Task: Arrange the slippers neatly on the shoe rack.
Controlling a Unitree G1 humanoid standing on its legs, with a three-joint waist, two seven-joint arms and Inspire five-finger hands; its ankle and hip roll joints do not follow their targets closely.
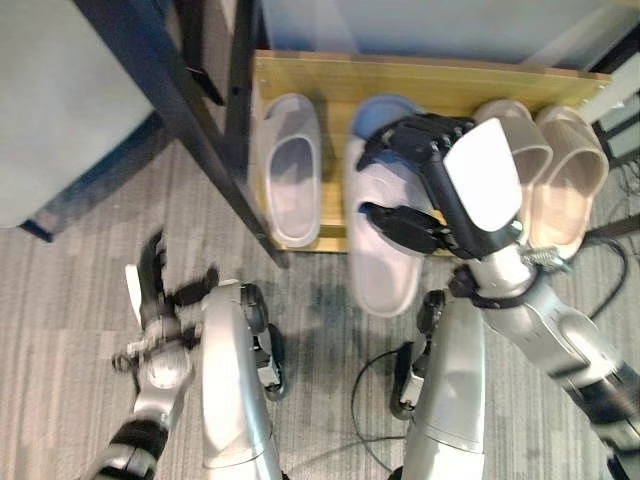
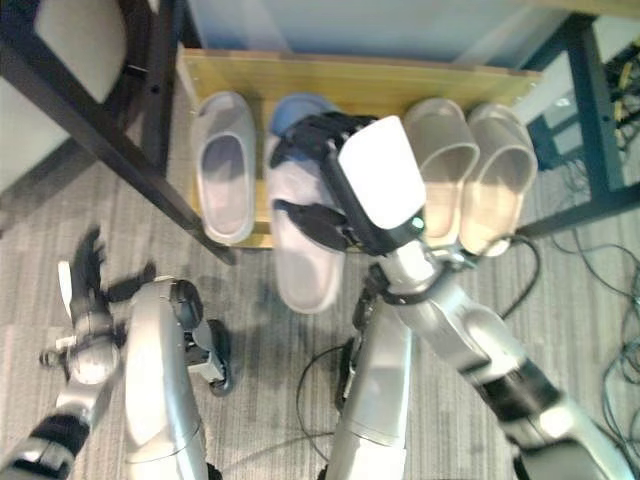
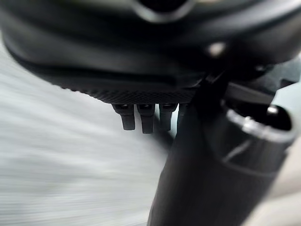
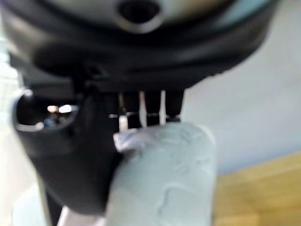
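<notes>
My right hand [image 1: 420, 175] is shut on a pale grey slipper [image 1: 385, 255], fingers curled over its strap and thumb in its foot opening. The slipper's toe end is held above the wooden shelf of the shoe rack [image 1: 330, 75]; its heel hangs out over the carpet. In the right wrist view the slipper's strap [image 4: 164, 174] sits against the fingers [image 4: 148, 110]. A matching grey slipper [image 1: 289, 165] lies on the shelf to the left. Two beige slippers [image 1: 545, 170] lie side by side on the right. My left hand [image 1: 155, 290] hangs low over the carpet at the lower left, fingers relaxed.
A black metal frame post [image 1: 190, 130] slants across left of the rack. Another dark frame leg [image 2: 590, 110] stands right of the rack, with cables [image 2: 620, 60] behind it. Grey striped carpet [image 1: 80, 300] covers the floor.
</notes>
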